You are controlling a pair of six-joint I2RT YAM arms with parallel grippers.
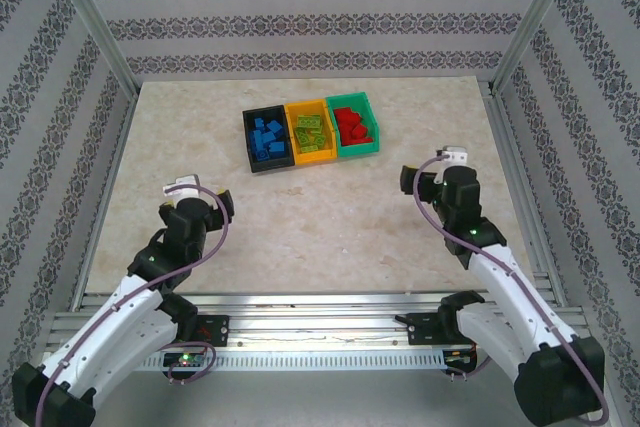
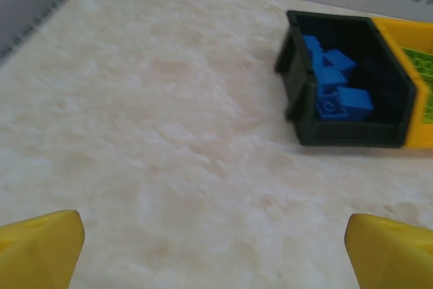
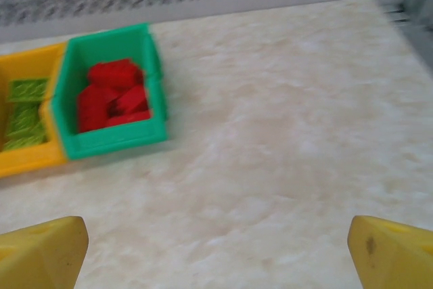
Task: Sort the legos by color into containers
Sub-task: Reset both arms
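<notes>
table (image 1: 300, 237): three bins in a row, far middle;
left gripper (image 2: 215, 252): jaws wide apart, empty, over bare table;
right gripper (image 3: 216, 252): jaws wide apart, empty;
black bin (image 1: 248, 139): holds blue legos (image 1: 270, 137);
orange-yellow bin (image 1: 305, 105): holds lime legos (image 1: 311, 133);
teal bin (image 1: 374, 127): holds red legos (image 1: 353, 125)

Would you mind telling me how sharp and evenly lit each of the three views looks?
Top external view: sharp, evenly lit, only faint shadows by the black bin. Left wrist view: soft, the black bin's edges smeared, blue bricks distinct. Right wrist view: blurriest, the teal bin smeared and its red bricks merging into one mass.
</notes>
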